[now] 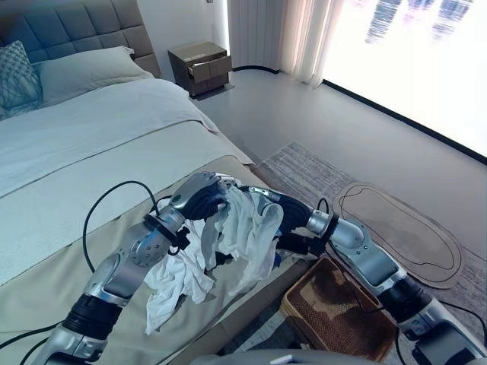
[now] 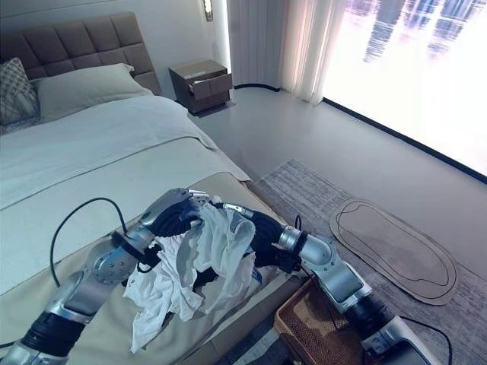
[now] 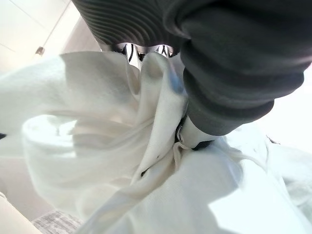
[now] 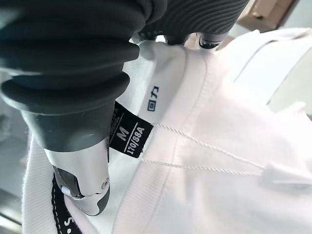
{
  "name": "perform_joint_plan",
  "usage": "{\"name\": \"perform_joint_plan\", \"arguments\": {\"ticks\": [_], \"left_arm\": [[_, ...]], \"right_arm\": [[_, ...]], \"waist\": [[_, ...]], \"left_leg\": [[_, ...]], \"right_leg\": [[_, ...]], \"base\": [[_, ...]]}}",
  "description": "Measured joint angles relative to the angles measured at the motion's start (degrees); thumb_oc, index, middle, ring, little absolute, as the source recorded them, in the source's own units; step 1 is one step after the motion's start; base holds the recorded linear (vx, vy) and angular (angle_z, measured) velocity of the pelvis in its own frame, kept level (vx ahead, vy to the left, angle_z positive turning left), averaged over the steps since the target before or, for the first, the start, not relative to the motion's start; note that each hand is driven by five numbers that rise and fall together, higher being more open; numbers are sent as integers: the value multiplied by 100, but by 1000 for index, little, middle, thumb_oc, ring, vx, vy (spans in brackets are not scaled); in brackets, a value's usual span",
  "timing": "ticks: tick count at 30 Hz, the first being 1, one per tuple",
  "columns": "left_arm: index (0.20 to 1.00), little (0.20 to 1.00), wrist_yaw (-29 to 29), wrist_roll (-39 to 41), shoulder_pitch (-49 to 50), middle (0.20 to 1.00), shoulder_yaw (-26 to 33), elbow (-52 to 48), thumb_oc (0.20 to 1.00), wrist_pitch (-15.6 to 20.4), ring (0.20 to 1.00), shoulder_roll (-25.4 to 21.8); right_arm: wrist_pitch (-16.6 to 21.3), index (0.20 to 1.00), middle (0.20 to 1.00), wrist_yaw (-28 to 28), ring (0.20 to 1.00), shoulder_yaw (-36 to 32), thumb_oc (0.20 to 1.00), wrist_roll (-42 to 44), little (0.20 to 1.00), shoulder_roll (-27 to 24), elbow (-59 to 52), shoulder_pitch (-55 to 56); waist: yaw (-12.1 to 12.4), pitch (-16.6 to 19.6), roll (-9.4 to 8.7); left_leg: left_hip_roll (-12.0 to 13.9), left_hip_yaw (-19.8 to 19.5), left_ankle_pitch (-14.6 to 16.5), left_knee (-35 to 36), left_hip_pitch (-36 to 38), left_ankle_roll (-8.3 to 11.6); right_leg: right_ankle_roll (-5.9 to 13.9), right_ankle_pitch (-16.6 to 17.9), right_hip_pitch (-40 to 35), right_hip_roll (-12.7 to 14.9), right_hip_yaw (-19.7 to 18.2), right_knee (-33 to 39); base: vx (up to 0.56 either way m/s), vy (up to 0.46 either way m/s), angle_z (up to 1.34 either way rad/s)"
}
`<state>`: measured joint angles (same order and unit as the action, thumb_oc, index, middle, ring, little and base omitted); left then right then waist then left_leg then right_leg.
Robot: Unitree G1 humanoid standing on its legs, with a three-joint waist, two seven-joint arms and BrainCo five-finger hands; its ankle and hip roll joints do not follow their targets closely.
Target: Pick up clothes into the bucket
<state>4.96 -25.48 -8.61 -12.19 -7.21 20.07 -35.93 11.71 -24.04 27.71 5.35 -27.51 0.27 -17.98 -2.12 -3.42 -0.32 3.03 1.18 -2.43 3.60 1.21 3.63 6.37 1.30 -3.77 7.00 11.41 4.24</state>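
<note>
A crumpled white garment (image 1: pixel 243 228) hangs over the foot corner of the bed, lifted in my left hand. My left hand (image 1: pixel 199 199) grips its upper edge from the bed side, fingers curled into the cloth (image 3: pixel 122 146). On the floor side, my right hand (image 1: pixel 283 211) is open at the collar, its thumb (image 4: pixel 83 180) pressed on the fabric beside a black size label (image 4: pixel 127 136). A loose end of the garment trails down onto the beige bed cover. A brown woven basket (image 1: pixel 335 304) stands on the floor beside the bed, below my right forearm.
The bed (image 1: pixel 114 152) with white bedding and pillows fills the left side. A brown nightstand (image 1: pixel 199 67) stands by the headboard. A grey rug (image 1: pixel 304 171) and an oval mat (image 1: pixel 399 228) lie on the floor towards the bright window.
</note>
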Motion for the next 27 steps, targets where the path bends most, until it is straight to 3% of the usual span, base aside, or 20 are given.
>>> {"name": "perform_joint_plan", "arguments": {"ticks": [3,4,5,6,12,27], "left_arm": [[200,200,0,0,0,200,7,2,200,-106,200,-6],[200,200,0,1,0,200,12,2,200,-125,200,-9],[200,200,0,4,0,200,23,2,200,-184,200,-10],[200,200,5,4,3,200,23,2,200,-226,200,-11],[200,200,12,282,29,200,4,0,200,-314,200,7],[200,200,5,452,119,200,-9,1,200,-351,200,15]], "right_arm": [[63,1000,1000,107,1000,46,1000,-443,1000,43,73,-118],[90,925,925,129,925,47,925,-478,925,83,118,-121],[118,492,492,196,492,51,492,-579,492,174,187,-125],[152,200,200,296,200,48,200,-669,200,257,264,-143],[185,200,200,863,200,-16,200,-1166,200,595,493,-407],[158,200,200,962,200,3,200,-471,200,859,688,-135]], "waist": [[0,1,-2],[-2,2,-4],[-2,3,-4],[-3,3,-4],[-16,8,-13],[-13,72,-112]], "left_leg": [[2,0,0,-3,0,0],[2,1,0,-5,1,0],[3,0,0,-5,0,0],[3,0,0,-5,1,0],[2,1,0,-10,0,0],[-1,10,0,-13,4,0]], "right_leg": [[0,0,0,0,0,-1],[0,0,-1,-1,0,-2],[0,0,0,-2,0,-3],[-1,0,0,-2,0,-4],[-3,2,3,-1,-3,-8],[-3,3,5,3,-15,-11]], "base": [[0,0,0],[0,0,0],[0,0,0],[0,0,0],[0,0,0],[0,0,0]]}}
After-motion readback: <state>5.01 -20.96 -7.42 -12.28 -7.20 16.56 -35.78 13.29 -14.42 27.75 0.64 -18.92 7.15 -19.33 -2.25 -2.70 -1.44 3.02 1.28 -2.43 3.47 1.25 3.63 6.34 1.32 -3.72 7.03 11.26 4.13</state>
